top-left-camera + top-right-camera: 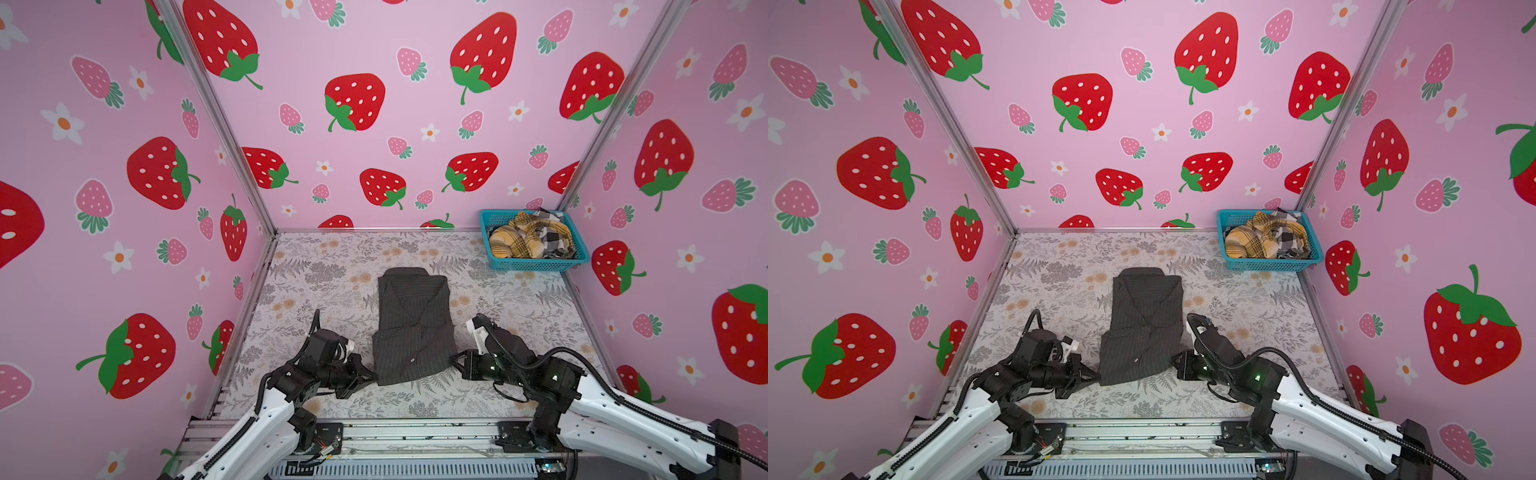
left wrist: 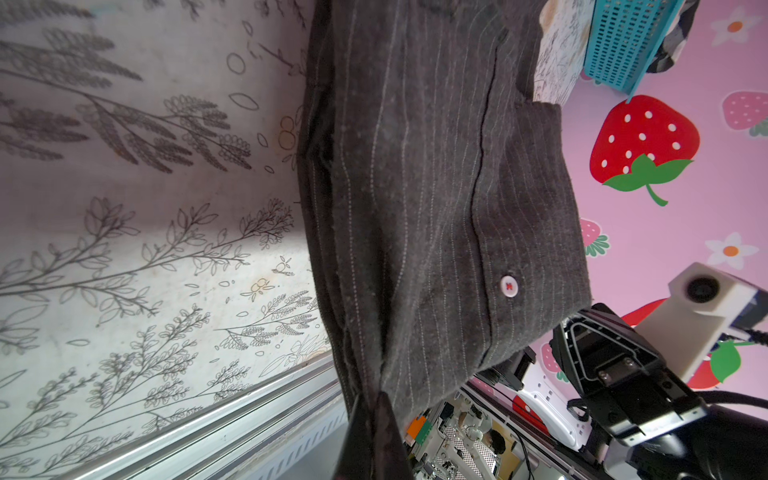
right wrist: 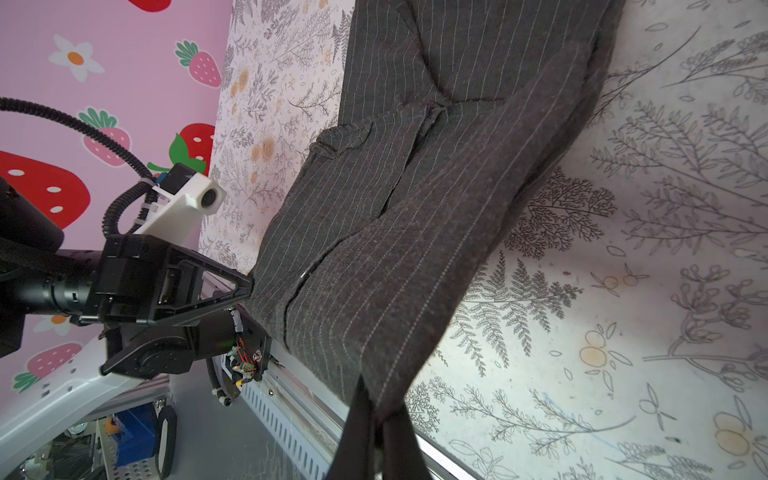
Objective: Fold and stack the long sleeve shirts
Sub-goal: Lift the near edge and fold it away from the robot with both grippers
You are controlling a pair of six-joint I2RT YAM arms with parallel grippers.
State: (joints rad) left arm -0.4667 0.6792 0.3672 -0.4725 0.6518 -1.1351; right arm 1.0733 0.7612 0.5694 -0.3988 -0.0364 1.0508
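Observation:
A dark charcoal pinstriped shirt point(image 1: 411, 328) point(image 1: 1144, 328) lies partly folded, collar away from me, in the middle of the floral table. My left gripper point(image 1: 372, 376) point(image 1: 1098, 376) is at its near left corner. The left wrist view shows that gripper point(image 2: 372, 399) shut on the hem of the cloth point(image 2: 415, 187). My right gripper point(image 1: 453, 359) point(image 1: 1174, 357) is at the near right corner, and the right wrist view shows it point(image 3: 380, 405) shut on the cloth point(image 3: 415, 208) there. The near edge is lifted slightly. A mustard plaid shirt point(image 1: 515, 241) and a black-and-white check shirt point(image 1: 555, 239) lie crumpled in the basket.
A teal mesh basket point(image 1: 536, 264) point(image 1: 1266, 264) stands in the back right corner. Pink strawberry walls close in the table on three sides. A metal rail point(image 1: 415, 432) runs along the near edge between the arm bases.

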